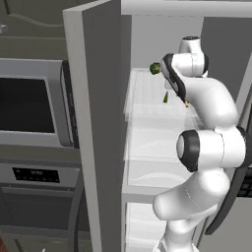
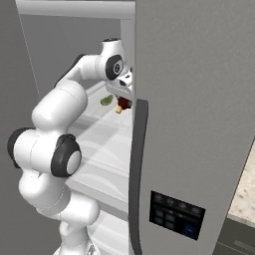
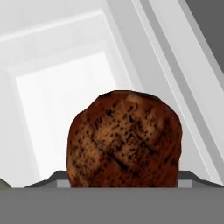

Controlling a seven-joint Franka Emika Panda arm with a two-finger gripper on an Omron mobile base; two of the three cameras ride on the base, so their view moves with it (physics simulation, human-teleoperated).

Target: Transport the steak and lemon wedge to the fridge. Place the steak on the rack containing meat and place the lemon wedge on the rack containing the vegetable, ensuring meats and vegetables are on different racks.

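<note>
Your gripper (image 2: 121,99) is reaching into the open fridge (image 2: 199,124), and its jaws are closed on the steak (image 3: 124,140). In the hand view the brown, speckled lump sits right between the fingertips and leaves them in view on either side, with the pads right against it. From the right base view the steak hangs just under the hand, dark red with a pale stub at its lower end, above a white shelf (image 1: 147,93).

The lemon wedge (image 2: 106,100) lies on that same shelf, just beside the jaws on the side away from the door. The broccoli floret (image 1: 155,68) sits farther back on the shelf, beyond the wrist, apart from the jaws.
</note>
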